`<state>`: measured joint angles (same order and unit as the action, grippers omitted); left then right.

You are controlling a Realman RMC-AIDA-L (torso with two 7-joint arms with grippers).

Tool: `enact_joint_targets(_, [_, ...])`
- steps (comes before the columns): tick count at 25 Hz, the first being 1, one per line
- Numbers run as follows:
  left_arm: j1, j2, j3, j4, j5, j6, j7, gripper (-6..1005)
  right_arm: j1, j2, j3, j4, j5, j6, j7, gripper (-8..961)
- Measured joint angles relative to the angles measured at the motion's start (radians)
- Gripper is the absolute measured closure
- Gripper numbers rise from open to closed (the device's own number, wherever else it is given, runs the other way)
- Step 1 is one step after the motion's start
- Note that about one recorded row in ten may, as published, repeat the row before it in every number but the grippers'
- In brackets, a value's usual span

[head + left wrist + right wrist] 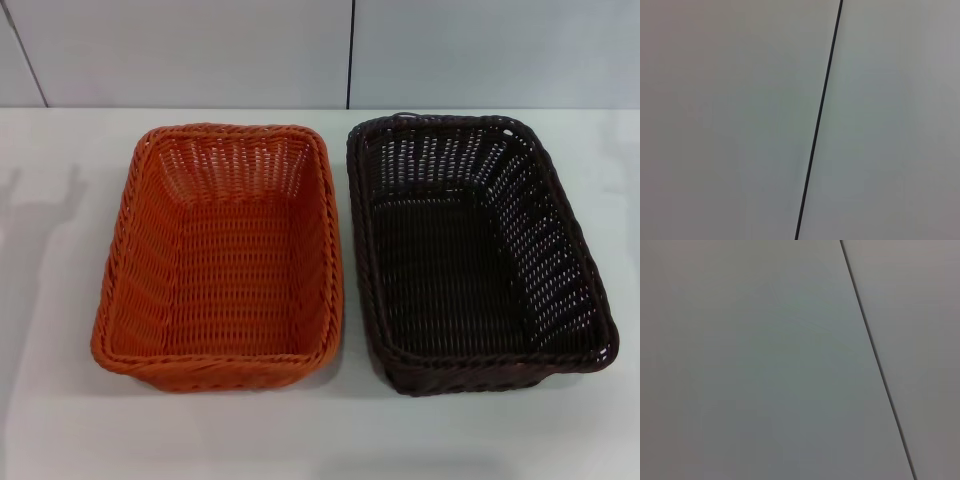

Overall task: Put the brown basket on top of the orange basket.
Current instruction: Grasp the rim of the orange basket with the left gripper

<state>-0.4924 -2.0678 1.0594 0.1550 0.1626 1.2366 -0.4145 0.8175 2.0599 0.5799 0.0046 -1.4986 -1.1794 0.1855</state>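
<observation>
The orange basket [225, 255] sits on the white table at the centre left of the head view, empty and upright. The brown basket [470, 250] sits right beside it on the right, empty and upright, their long rims nearly touching. Neither gripper shows in any view. Both wrist views show only a plain grey panel with a dark seam.
The white table [320, 440] has bare surface in front of the baskets and on both sides. A grey panelled wall [200, 50] with a dark vertical seam stands behind the table.
</observation>
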Motion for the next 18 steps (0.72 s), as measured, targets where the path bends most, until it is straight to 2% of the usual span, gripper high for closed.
enact_joint_targets(18, [0.0, 0.0, -0.004, 0.001, 0.0, -0.014, -0.003, 152, 0.011, 0.0, 0.0, 0.0, 0.0, 0.007, 0.0, 329])
